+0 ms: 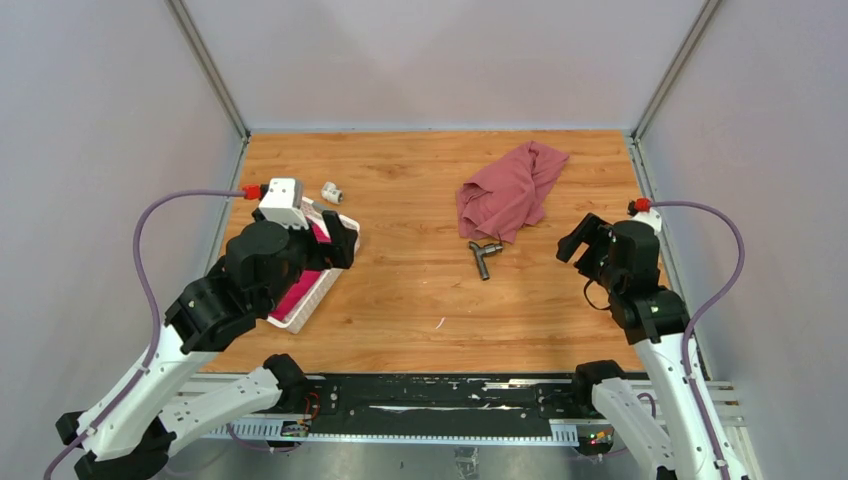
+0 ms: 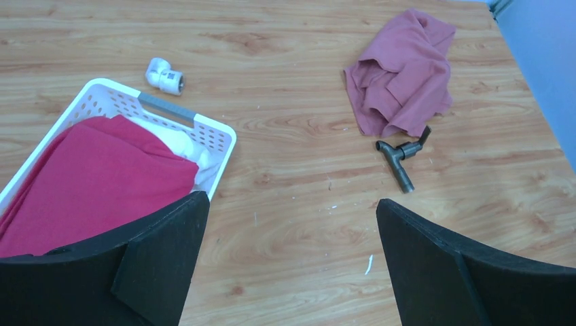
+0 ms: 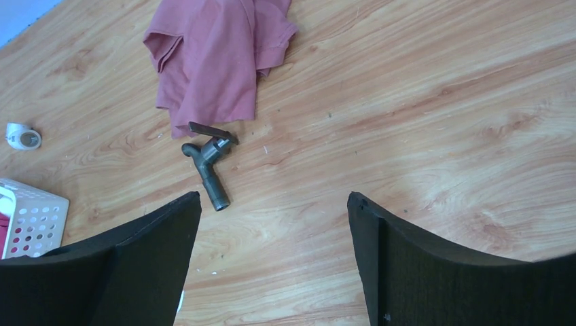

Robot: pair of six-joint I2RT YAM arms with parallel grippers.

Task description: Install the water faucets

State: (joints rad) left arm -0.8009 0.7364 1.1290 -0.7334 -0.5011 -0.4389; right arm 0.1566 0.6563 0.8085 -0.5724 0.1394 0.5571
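Note:
A small dark grey T-shaped tap (image 1: 485, 256) lies on the wooden table just in front of the dusty-red cloth; it also shows in the left wrist view (image 2: 401, 157) and the right wrist view (image 3: 210, 163). A stubby white fitting (image 1: 331, 192) lies at the back left, behind the basket, also in the left wrist view (image 2: 164, 75) and the right wrist view (image 3: 22, 136). My left gripper (image 1: 342, 238) is open and empty over the basket's right edge. My right gripper (image 1: 584, 240) is open and empty, to the right of the tap.
A dusty-red cloth (image 1: 511, 187) lies crumpled behind the tap. A white slatted basket (image 1: 303, 312) with magenta fabric stands at the left under my left arm. Grey walls enclose the table on three sides.

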